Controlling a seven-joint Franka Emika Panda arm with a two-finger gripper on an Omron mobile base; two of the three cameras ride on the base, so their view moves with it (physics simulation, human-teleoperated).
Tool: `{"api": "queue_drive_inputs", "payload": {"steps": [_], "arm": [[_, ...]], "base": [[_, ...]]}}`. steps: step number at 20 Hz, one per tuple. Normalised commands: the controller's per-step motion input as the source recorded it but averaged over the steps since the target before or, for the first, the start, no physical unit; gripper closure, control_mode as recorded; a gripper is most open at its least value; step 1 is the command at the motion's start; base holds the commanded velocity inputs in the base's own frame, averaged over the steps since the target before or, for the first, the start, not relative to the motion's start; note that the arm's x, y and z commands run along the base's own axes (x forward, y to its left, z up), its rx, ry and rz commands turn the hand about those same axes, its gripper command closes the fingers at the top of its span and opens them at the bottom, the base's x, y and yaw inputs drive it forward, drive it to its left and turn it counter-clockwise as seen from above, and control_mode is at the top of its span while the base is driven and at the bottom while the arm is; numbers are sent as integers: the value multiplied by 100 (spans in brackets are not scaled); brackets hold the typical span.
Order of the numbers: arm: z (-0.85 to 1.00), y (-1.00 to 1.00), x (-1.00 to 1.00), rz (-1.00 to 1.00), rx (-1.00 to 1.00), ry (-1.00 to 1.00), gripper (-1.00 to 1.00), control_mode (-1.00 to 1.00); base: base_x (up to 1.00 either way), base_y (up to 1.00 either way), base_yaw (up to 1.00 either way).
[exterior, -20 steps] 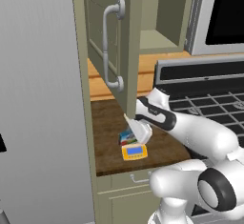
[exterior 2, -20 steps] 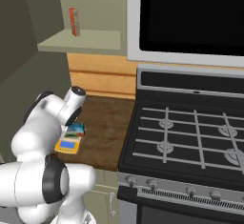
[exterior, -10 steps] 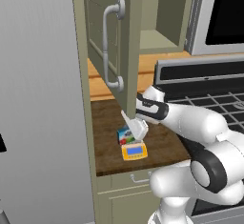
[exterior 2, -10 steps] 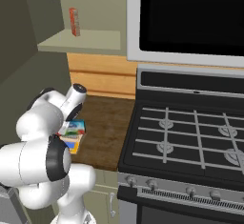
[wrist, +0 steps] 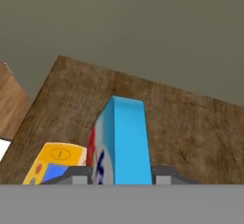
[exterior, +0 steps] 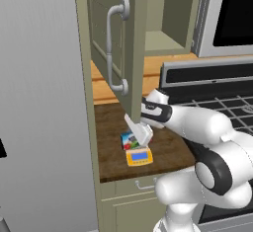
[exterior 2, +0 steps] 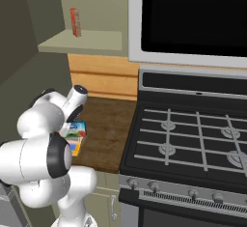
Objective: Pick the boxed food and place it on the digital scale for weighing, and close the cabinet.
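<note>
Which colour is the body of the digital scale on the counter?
Yellow-orange, with a blue display; the digital scale shows best in the left base view.

The light is soft and even, with no bright glare anywhere. The pictures look a little fuzzy, like a computer drawing. The cabinet (exterior 2: 21,76) side at the left of the right base view is dark. Shadows are faint.

A dark wooden countertop (exterior 2: 108,124) sits at nine o'clock of a black gas stove (exterior 2: 193,144), beneath a black-fronted microwave (exterior 2: 193,16) and pale wood backsplash (exterior 2: 99,76).
</note>
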Motion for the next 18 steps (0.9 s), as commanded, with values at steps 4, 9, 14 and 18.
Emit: {"api": "queue_drive_inputs", "payload": {"steps": [4,9,14,18], "arm": [[-16,-4,-3,4,0,0,-100,-100],[-9,-9,-6,4,0,0,-100,-100],[-3,-11,-3,4,0,0,-100,-100],[-6,-6,-11,3,0,0,-100,-100]], "base": [[0,0,0],[0,0,0],[0,0,0],[0,0,0]]}}
